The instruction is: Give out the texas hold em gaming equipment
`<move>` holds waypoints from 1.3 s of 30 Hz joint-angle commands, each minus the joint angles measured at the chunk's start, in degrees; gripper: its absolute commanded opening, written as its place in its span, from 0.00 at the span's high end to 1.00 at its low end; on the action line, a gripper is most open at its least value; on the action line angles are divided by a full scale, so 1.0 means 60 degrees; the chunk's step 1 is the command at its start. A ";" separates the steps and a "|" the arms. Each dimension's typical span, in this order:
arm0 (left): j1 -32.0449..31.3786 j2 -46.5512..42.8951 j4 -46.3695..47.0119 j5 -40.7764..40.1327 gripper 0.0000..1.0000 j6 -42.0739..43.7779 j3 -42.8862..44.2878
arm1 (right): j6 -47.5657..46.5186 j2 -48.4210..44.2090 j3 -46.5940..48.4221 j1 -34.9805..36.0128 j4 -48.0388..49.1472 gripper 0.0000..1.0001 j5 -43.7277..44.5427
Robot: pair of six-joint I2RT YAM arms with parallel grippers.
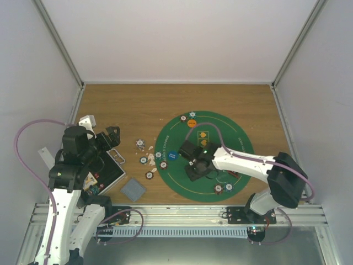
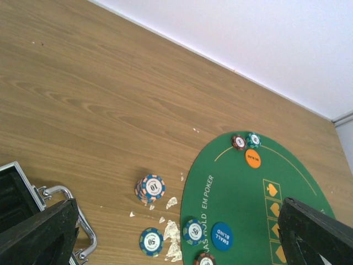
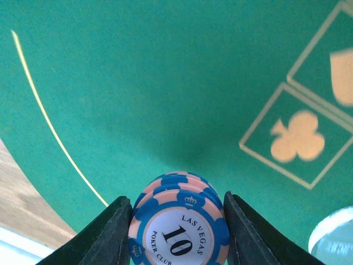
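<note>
Right fingers (image 3: pixel 110 232) pinch what we take for two stacked poker chips (image 3: pixel 177 221) over the mat (image 3: pixel 138 83); left fingers (image 2: pixel 38 234) gape empty.

Chip stack (image 3: pixel 177 221) has peach-and-blue striped edge, white centre & black "10"; mat (image 3: pixel 165 83) green w/ thin yellow line & tan boxed suit symbols; orange disc (image 2: pixel 252 158), blue disc (image 2: pixel 222 236) w/ white text; cloth (image 1: pixel 133 189) grey; tabletop (image 2: pixel 83 83) brown wood-grain.
</note>
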 commanded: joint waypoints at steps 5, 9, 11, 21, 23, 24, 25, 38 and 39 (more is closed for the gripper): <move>0.0076 -0.0059 0.0502 0.0205 0.01 -0.0092 -0.0167 | 0.1155 -0.1289 -0.1553 0.0217 -0.0126 0.59 -0.0321; 0.0076 -0.0052 0.0490 0.0160 0.01 -0.0076 -0.0135 | 0.1421 -0.1663 -0.2102 0.0391 -0.0044 0.59 -0.0561; 0.0076 -0.0055 0.0501 0.0166 0.01 -0.0089 -0.0158 | 0.1477 -0.1773 -0.2215 0.0493 0.0004 0.59 -0.0626; 0.0076 -0.0088 0.0506 0.0140 0.01 -0.0122 -0.0187 | 0.1780 -0.1843 -0.2700 0.1059 0.0014 0.59 -0.0673; 0.0076 -0.0103 0.0499 0.0129 0.01 -0.0126 -0.0178 | 0.1876 -0.1892 -0.2850 0.1083 -0.0021 0.59 -0.0639; 0.0076 -0.0091 0.0497 0.0144 0.01 -0.0133 -0.0177 | 0.1928 -0.1928 -0.2889 0.1097 -0.0026 0.59 -0.0600; 0.0076 -0.0098 0.0498 0.0137 0.01 -0.0136 -0.0176 | 0.1971 -0.1949 -0.2912 0.1102 -0.0032 0.59 -0.0557; 0.0074 -0.0160 0.0444 0.0133 0.01 -0.0136 -0.0132 | 0.2334 -0.2061 -0.3019 0.1113 -0.0230 0.59 0.0019; 0.0076 -0.0169 0.0448 0.0123 0.01 -0.0133 -0.0132 | 0.2366 -0.2090 -0.3027 0.1115 -0.0268 0.59 0.0041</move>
